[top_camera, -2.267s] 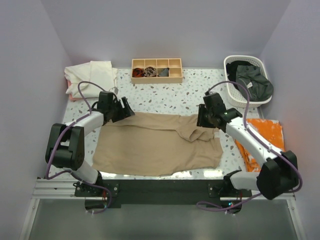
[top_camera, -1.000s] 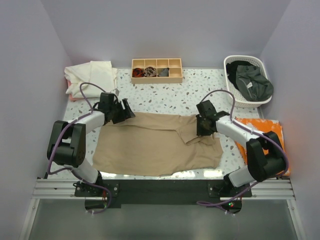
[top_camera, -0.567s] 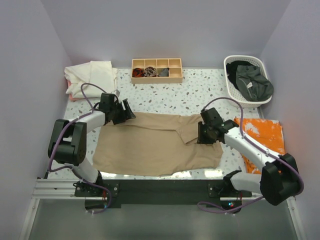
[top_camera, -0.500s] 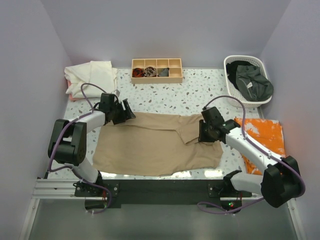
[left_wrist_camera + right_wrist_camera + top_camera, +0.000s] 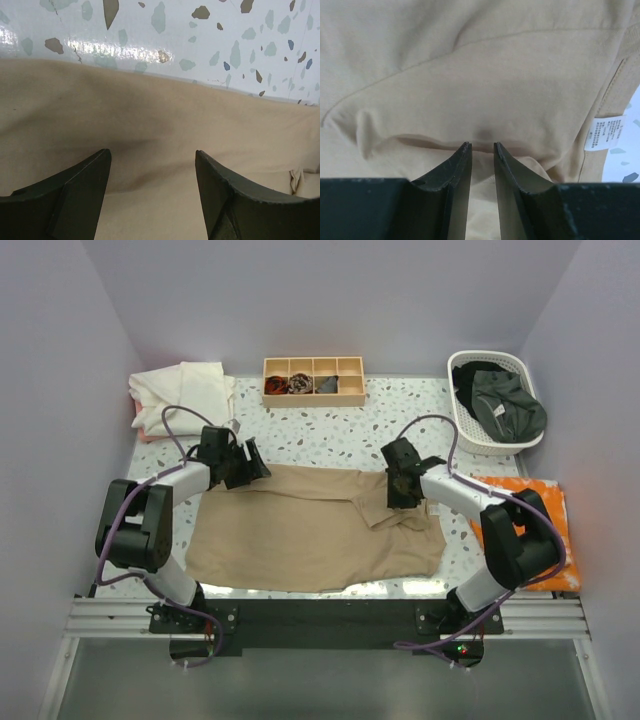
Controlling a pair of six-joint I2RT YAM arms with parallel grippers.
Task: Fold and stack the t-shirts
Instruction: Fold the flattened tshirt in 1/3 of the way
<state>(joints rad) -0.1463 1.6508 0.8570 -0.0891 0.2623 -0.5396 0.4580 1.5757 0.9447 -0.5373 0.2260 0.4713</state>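
The tan t-shirt (image 5: 300, 530) lies spread across the middle of the speckled worktop (image 5: 400, 410), its near hem towards the arm bases. Its right part is doubled over onto the body in a loose flap. A white label (image 5: 604, 132) shows at the right edge of that flap, just beside bare worktop. The right fingers (image 5: 396, 492) rest on the flap near the shirt's far right corner. They stand almost together with only a narrow slit between them, and a raised ridge of tan cloth runs across just ahead of the tips. They are still slightly open over the shirt, with no fold pinched between them yet. The left fingers (image 5: 250, 464) sit at the shirt's far left corner, spread wide apart. Both tips are down over flat tan cloth close to its far edge, with nothing caught between them. A cream-white t-shirt (image 5: 185, 390) is bunched in the far left corner of the worktop, well apart from the tan one. Dark t-shirts (image 5: 505, 405) are heaped in a white basket (image 5: 470, 360) at the far right. A wooden divided tray (image 5: 313, 395) stands at the back between those two, with small dark items in some compartments. An orange cloth (image 5: 530, 505) lies flat at the right edge, near the right arm.
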